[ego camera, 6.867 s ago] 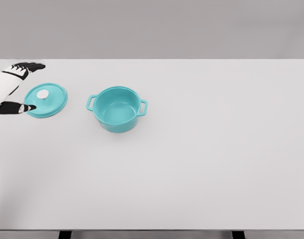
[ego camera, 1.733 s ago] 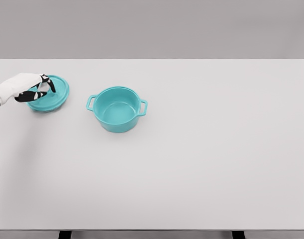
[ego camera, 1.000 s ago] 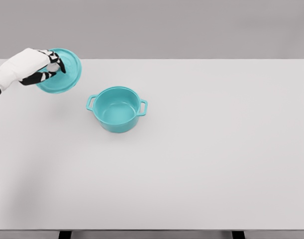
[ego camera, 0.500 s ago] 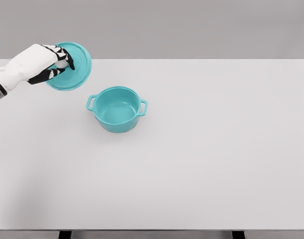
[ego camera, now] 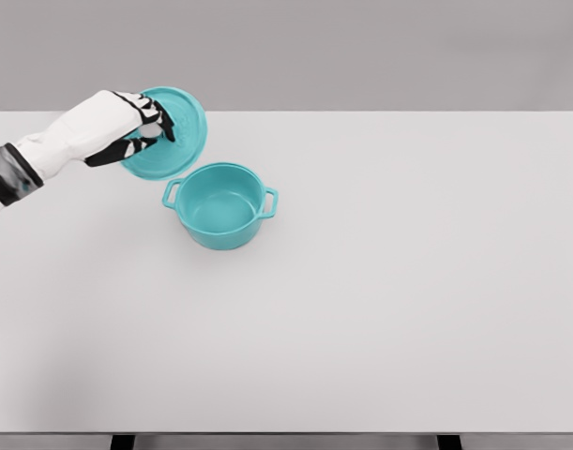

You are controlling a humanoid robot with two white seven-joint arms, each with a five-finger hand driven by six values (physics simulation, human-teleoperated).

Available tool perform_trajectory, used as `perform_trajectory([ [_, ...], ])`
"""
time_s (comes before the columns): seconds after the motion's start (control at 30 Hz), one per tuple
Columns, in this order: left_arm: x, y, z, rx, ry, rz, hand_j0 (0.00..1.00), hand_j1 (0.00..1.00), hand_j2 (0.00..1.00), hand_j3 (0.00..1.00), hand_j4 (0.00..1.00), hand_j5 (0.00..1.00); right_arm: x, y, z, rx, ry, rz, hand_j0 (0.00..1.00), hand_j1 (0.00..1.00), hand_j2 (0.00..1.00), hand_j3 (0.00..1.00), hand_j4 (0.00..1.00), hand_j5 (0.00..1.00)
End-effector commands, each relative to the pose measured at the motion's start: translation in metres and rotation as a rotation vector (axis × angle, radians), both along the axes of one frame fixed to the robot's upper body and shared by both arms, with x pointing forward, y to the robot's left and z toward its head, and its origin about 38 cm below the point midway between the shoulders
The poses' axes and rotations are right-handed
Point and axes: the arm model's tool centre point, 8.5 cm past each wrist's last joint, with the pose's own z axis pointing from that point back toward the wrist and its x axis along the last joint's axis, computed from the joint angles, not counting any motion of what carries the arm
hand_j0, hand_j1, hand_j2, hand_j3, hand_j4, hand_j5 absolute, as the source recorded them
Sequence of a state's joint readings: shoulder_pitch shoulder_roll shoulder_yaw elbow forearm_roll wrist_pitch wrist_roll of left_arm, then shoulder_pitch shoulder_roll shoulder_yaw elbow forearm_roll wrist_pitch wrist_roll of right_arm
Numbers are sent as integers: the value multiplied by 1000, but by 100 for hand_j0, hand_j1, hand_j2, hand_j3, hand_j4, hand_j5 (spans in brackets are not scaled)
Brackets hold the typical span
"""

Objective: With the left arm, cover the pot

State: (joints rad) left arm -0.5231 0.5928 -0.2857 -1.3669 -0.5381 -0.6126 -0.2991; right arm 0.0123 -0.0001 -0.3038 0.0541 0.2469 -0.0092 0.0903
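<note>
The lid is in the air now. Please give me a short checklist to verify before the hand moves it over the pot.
1. Left hand grips the lid at its knob: ok.
2. Lid is clear of the table: ok.
3. Lid is level: not ok, it is tilted.
4. Lid is centred over the pot: not ok, it is up and to the left.
5. Pot is upright, open and empty: ok.
6. Grip firmness: cannot tell.
</note>
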Motion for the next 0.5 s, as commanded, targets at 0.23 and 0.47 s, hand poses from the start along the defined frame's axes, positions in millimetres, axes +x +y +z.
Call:
perform_trajectory([
  [0.23,-5,-19,-5,-39,9,-59,46,46,46,46,46,46,0,0,0,0,0,0,100,100,100,100,100,100],
  [0.47,-12,-33,-10,-48,18,-99,46,46,46,46,46,46,0,0,0,0,0,0,100,100,100,100,100,100],
])
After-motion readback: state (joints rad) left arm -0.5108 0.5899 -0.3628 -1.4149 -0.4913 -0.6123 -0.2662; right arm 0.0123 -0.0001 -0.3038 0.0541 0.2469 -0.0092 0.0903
